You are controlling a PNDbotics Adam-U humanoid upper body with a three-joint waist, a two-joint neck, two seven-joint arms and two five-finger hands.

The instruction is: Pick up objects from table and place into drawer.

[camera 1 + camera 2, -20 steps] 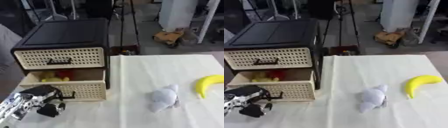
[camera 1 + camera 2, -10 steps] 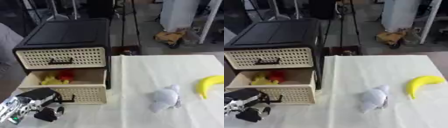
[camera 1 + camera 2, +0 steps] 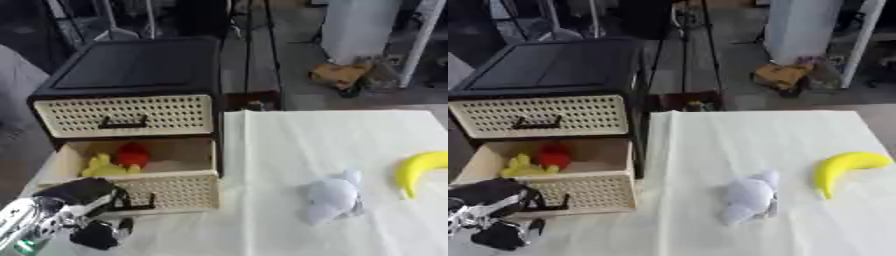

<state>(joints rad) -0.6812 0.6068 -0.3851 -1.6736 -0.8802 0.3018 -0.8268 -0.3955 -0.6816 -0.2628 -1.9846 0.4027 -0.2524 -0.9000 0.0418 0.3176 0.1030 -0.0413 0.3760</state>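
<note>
A black cabinet with two cream perforated drawers stands at the table's left. Its lower drawer is pulled out, and inside lie a yellow thing and a red thing. My left hand is at the lower left, right at the drawer front, with its fingers curled at the black handle. On the white cloth a white plush toy lies in the middle. A yellow banana lies near the right edge. My right hand shows in neither view.
The upper drawer is closed. The white cloth covers the table from the cabinet to the right edge. Behind the table are a tripod, a white column and clutter on the floor.
The lower drawer has slid further out toward me, and my left hand has moved back with its handle. The plush toy and banana have stayed put.
</note>
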